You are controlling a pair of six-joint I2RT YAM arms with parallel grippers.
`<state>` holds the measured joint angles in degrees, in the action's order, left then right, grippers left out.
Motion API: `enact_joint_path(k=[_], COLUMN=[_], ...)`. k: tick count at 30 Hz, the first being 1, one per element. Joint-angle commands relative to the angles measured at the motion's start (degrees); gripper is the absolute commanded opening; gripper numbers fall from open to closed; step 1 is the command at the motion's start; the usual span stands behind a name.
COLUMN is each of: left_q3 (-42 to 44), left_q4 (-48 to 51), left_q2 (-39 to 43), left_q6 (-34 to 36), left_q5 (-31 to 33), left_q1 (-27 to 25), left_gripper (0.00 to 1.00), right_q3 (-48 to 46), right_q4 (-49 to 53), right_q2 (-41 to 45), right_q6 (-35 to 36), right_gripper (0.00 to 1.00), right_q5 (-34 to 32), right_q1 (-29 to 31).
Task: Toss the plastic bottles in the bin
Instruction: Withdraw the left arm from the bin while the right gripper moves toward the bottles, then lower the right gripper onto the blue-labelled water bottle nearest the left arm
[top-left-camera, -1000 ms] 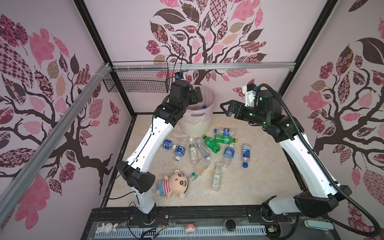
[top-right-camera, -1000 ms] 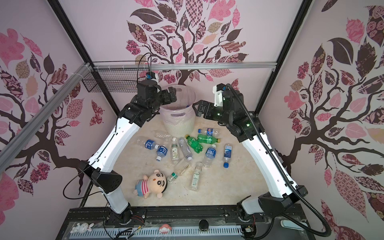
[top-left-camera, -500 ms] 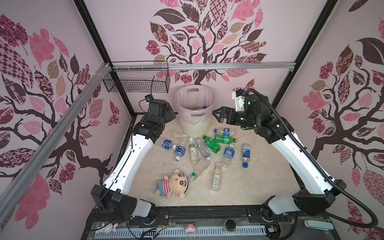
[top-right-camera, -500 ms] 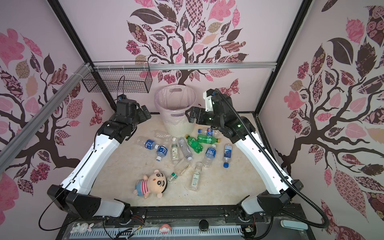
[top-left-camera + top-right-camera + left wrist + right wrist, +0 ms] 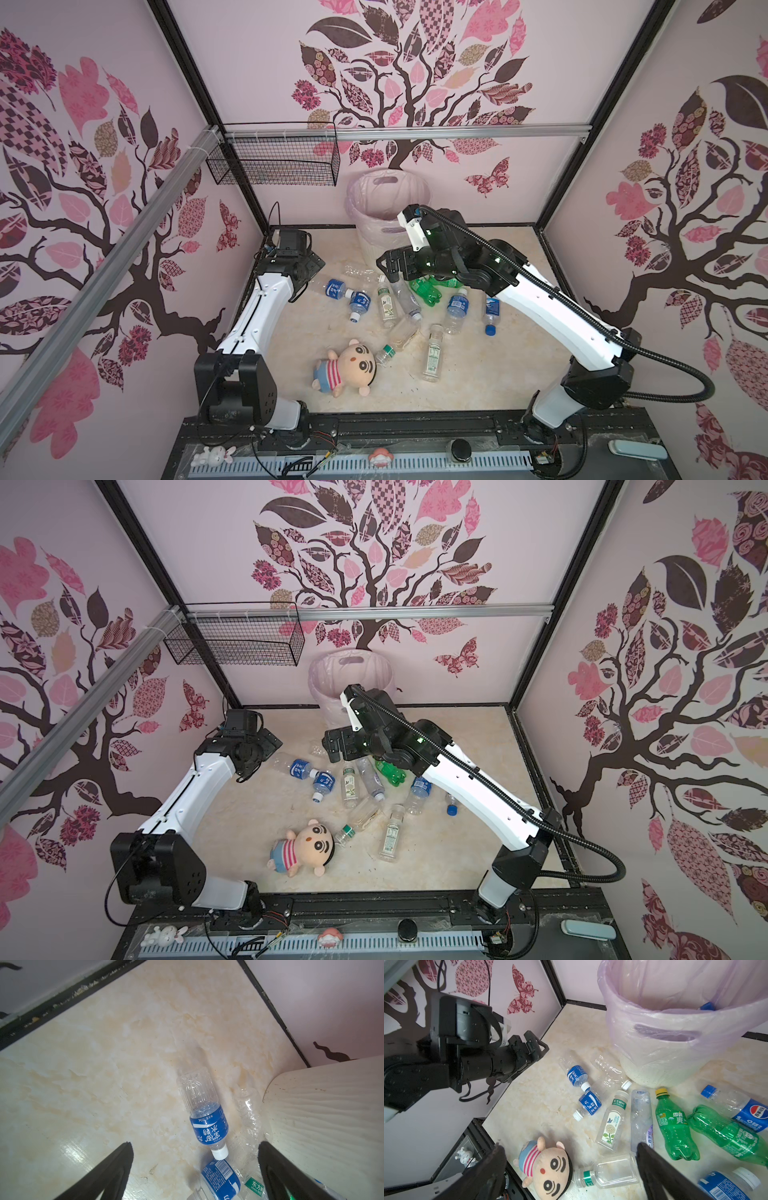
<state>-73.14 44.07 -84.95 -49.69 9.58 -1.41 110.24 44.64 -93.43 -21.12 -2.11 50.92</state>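
Bottles (image 5: 456,307) are lying loose over the middle of the worktop (image 5: 478,374) in both top views, about a dozen of them. They are sitting between the bin (image 5: 370,243) at the middle of the far edge and the plush doll (image 5: 349,370) closer to the near edge. The left gripper (image 5: 311,274) is hanging low near the far left corner. The right gripper (image 5: 384,270) is hovering just in front of the bin, over the far end of the scatter. Both are gaping wide and carrying nothing.

The left wrist view is looking down between two spread fingers (image 5: 116,1167) with nothing between them. A blue-label bottle (image 5: 204,1113) is lying on its side on the bare worktop below. A crushed clear bottle (image 5: 249,1109) is resting just beside it, against the bin's ribbed wall (image 5: 324,1118).

The right wrist view is showing its own fingers (image 5: 654,1167) parted and empty above the pile. Two green bottles (image 5: 675,1126) are lying side by side there, with clear and blue-label ones around them and the doll (image 5: 548,1167) nearer the camera. A blue cap (image 5: 708,1006) is peeking over the pink liner (image 5: 664,1028) inside the bin, so at least one bottle is probably in already; the wall is hiding how many.

Judging from this, the job is only getting going. Nearly all the bottles are waiting on the worktop, and each arm is looking poised for a fresh pick.
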Motion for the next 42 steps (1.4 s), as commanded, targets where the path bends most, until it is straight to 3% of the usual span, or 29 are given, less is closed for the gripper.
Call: enact_joint_path(k=[1, 8, 20, 29, 42], left_q3=[0.26, -1.82, -6.95, -6.94, -5.28], left_q4=[-1.2, -5.53, -3.94, -6.53, -8.66], left_q2=[-3.8, -12.9, -23.39, -27.18, -29.31], left_q6=[-4.53, -7.36, -9.83, -8.89, -5.71], left_q5=[-7.56, -13.89, -15.16, -15.82, -15.83], left_q1=[2.48, 4.23, 4.42, 5.45, 5.72], left_gripper=[0.97, 0.97, 0.96, 0.88, 0.58], right_q3=[0.89, 0.56, -1.99, -5.23, -4.0], right_q4=[2.26, 3.09, 2.21, -3.34, -3.69], right_q2=[-1.7, -3.69, -3.53, -3.97, -5.9], right_q6=[2.37, 3.8, 6.37, 8.72, 9.53], right_gripper=[1.0, 1.0, 1.0, 1.0, 1.0], right_q5=[-3.03, -4.78, -6.67, -0.33, 0.18], right_q1=[1.04, 2.87, 3.14, 3.15, 3.19])
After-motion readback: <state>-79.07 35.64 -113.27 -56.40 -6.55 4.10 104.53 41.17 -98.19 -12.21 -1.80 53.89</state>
